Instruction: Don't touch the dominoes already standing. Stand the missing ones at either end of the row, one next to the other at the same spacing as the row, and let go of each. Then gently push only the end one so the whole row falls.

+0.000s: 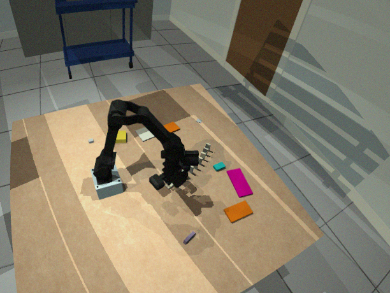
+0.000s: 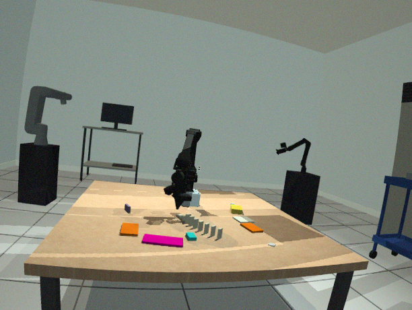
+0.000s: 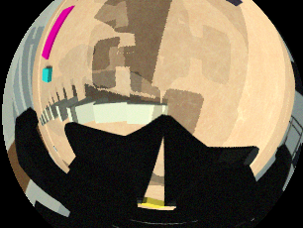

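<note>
A curved row of pale dominoes (image 1: 208,146) (image 2: 200,226) runs across the table. In the exterior view the dominoes at the far end from the arm stand upright. Those nearest the gripper lean over on one another, and in the wrist view the nearest domino (image 3: 147,113) shows its broad face, tipped nearly flat. My gripper (image 2: 178,207) (image 3: 164,119) is shut and empty, with its tips just beside the tipped end of the row. In the top view the arm hides much of the near end; whether the tips touch a domino cannot be told.
A teal block (image 1: 219,166) (image 2: 191,236) and magenta plate (image 1: 239,183) (image 2: 163,240) lie beside the row. An orange plate (image 1: 238,211) (image 2: 129,229) and purple block (image 1: 189,237) (image 2: 127,208) are farther out. Yellow block (image 1: 121,136), white plate (image 1: 146,134) and another orange plate (image 1: 172,127) lie behind.
</note>
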You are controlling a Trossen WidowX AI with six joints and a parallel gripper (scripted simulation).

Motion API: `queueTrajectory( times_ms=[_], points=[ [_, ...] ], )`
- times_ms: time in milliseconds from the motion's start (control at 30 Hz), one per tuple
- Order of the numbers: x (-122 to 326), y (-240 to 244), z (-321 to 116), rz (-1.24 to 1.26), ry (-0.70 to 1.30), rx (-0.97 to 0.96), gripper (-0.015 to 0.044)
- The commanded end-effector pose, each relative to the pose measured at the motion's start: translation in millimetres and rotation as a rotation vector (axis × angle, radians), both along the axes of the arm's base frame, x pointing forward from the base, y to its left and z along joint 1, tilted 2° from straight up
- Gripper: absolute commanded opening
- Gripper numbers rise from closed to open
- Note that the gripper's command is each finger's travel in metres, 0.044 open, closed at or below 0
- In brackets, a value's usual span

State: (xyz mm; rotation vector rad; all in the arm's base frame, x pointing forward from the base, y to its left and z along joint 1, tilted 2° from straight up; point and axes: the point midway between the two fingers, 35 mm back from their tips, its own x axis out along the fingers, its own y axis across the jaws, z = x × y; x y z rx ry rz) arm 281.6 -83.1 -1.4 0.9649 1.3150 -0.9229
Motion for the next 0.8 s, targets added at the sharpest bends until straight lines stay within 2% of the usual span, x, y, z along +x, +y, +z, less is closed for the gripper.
queueTrajectory(
  times_ms=[0,100,767],
  points=[
    [14,8,29,0.014,-0.020,0.000,0.0000],
    [17,17,41,0.024,-0.012,0.012,0.0000],
    [17,17,41,0.024,-0.012,0.012,0.0000]
  ],
)
